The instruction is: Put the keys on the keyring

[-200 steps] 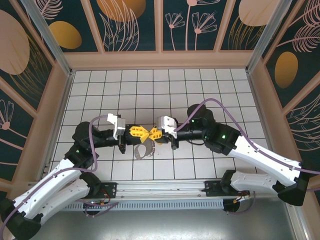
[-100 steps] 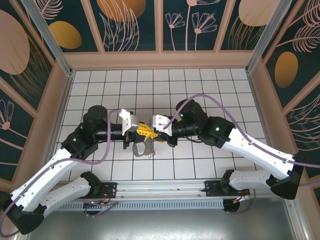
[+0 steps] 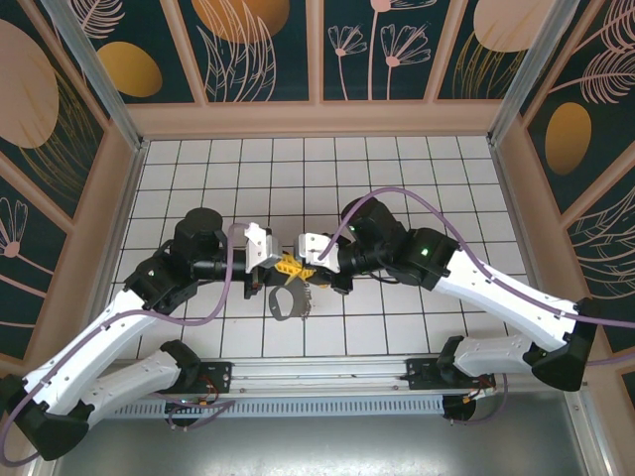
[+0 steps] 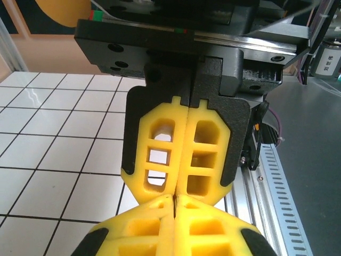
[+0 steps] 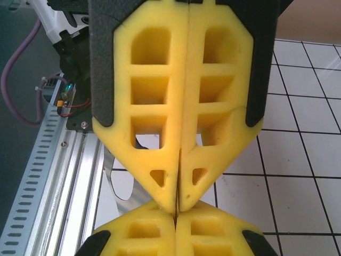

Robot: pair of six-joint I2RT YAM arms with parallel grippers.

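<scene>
Top external view, left to right. White-and-black left arm [image 3: 99, 342] reaching inward from the near-left corner of the white tiled desk [image 3: 198, 169], purple cable looped above its wrist. Left claw [image 3: 289, 264] at mid-desk, yellow fingers pressed flat together, seam closed along its length, tip aimed right. Just below the meeting point of the two claws, hanging from them: keyring [image 3: 286, 301], a pale tan-grey loop, with small silvery bits [image 3: 309, 294] at its right side, too small to resolve. Keys not distinguishable from these bits or from the yellow fingers. Right claw [image 3: 307, 268], likewise closed with yellow fingers flush, tip aimed left and meeting the left claw tip to tip. Right arm [image 3: 496, 293] extending in from the near-right corner.

Left wrist view: own closed tip at the bottom, opposing closed claw above, points touching. Right wrist view: same contact from the other side, with a grey curved band of the keyring [image 5: 110, 178] hanging beneath, near the slotted aluminium rail [image 5: 37, 181].
</scene>
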